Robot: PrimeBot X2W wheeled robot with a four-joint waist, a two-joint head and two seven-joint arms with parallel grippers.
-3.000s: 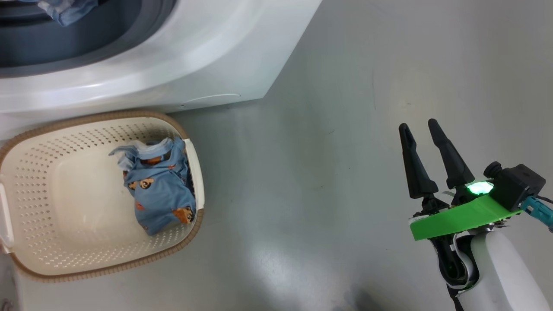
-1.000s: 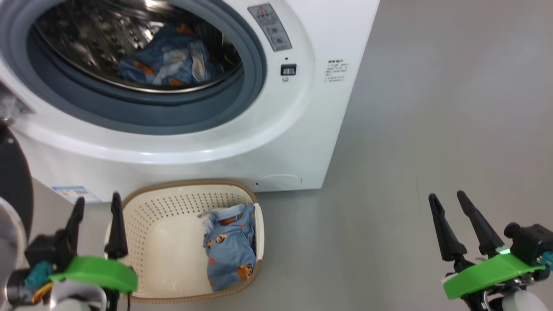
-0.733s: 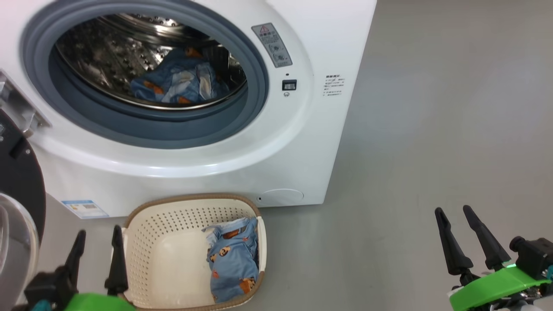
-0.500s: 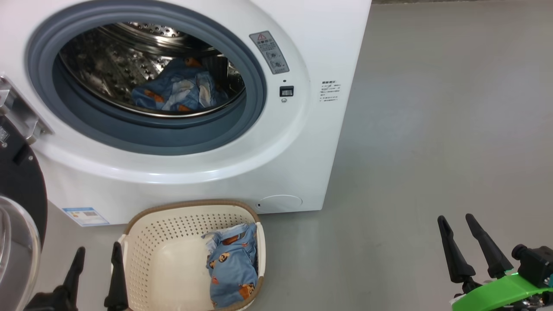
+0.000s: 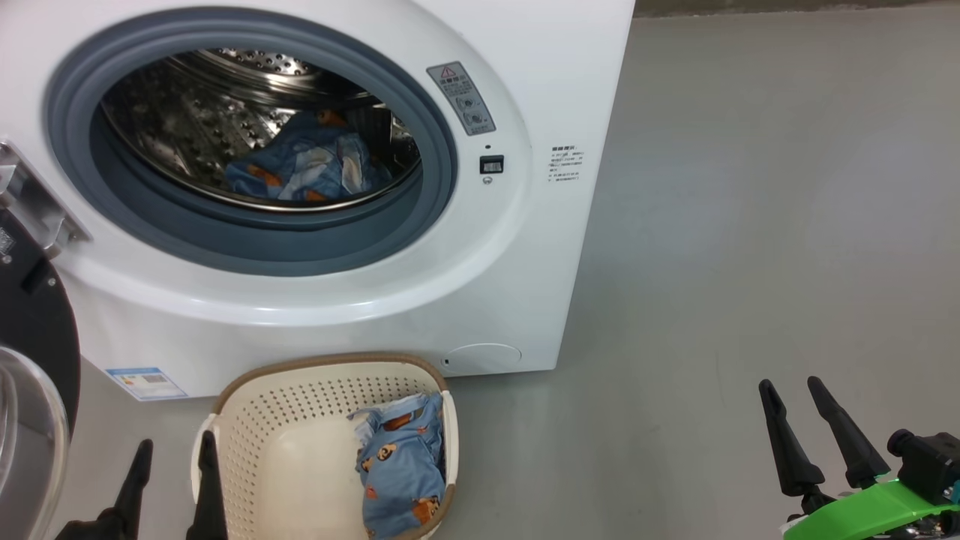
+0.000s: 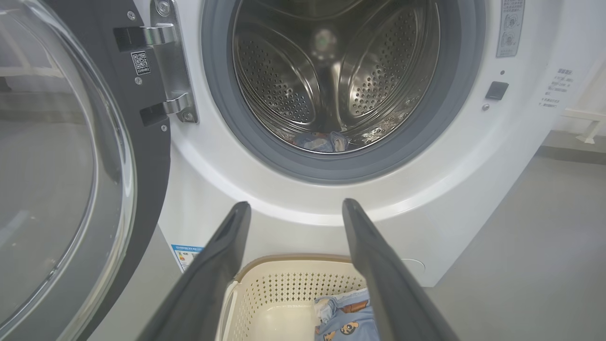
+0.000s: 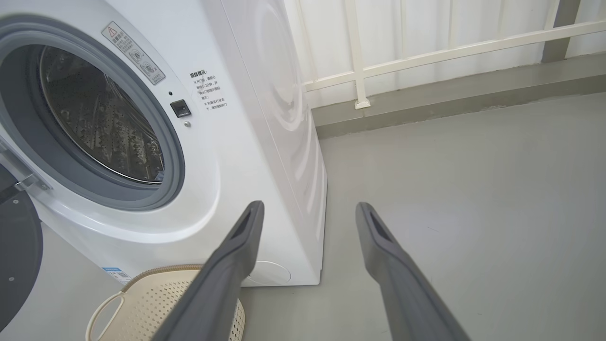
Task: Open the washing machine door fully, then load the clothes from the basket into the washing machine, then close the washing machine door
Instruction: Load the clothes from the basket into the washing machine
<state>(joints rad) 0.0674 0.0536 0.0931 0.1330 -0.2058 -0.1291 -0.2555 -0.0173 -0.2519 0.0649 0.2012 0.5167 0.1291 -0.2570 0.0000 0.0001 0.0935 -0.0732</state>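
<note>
Grey floor (image 5: 750, 225) bears the cream-white perforated plastic basket (image 5: 300, 397) at six o'clock. Its light-blue bear-print garment (image 5: 401, 472) lies lengthwise twelve-to-six against the three-o'clock wall. At twelve, the white front-loading washing machine (image 5: 517, 247) stands open. Left gripper (image 5: 176, 441) and right gripper (image 5: 789, 382) gape, empty.

I'm looking at a smooth, pale grey floor (image 5: 750, 225), faintly glossy, with soft patches of light lying across it. In the right wrist view a low, darker grey kerb (image 7: 450, 102) runs along its far edge. A white metal railing (image 7: 426, 57) with slim upright posts stands on that kerb, and one post ends in a small square foot (image 7: 362, 103). Behind the railing I make out white ribbed panelling (image 7: 473, 23); I cannot tell its material.
</note>
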